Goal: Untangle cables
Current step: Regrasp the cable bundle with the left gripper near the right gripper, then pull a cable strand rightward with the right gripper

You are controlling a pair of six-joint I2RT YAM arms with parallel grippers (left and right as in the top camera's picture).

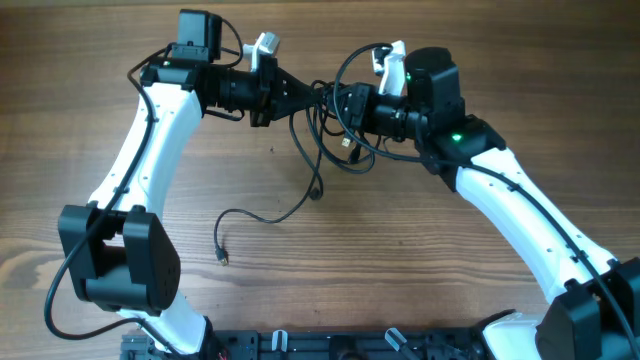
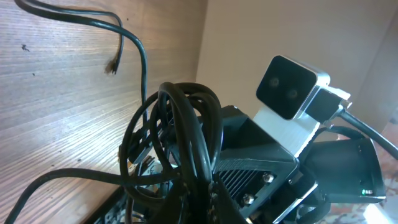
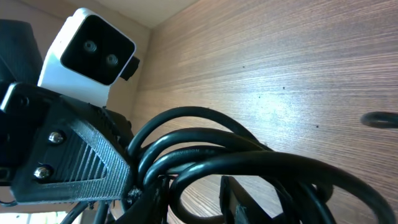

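Observation:
The cables (image 1: 325, 130) are a black bunch of loops held up between my two grippers at the far middle of the table. One strand hangs down and trails to a small plug (image 1: 222, 257) on the wood. My left gripper (image 1: 312, 95) is shut on the bunch, whose loops fill the left wrist view (image 2: 186, 137). My right gripper (image 1: 342, 108) faces it closely. Its fingers (image 3: 199, 199) stand apart, with thick loops (image 3: 205, 149) lying across and between them. A loose plug end (image 2: 113, 65) hangs over the table.
The two grippers' fingertips nearly touch; the right wrist camera (image 2: 289, 87) shows in the left wrist view, and the left one (image 3: 90, 53) the right wrist view. The wooden table (image 1: 400, 260) spreads below. A black rack (image 1: 330, 345) runs along the near edge.

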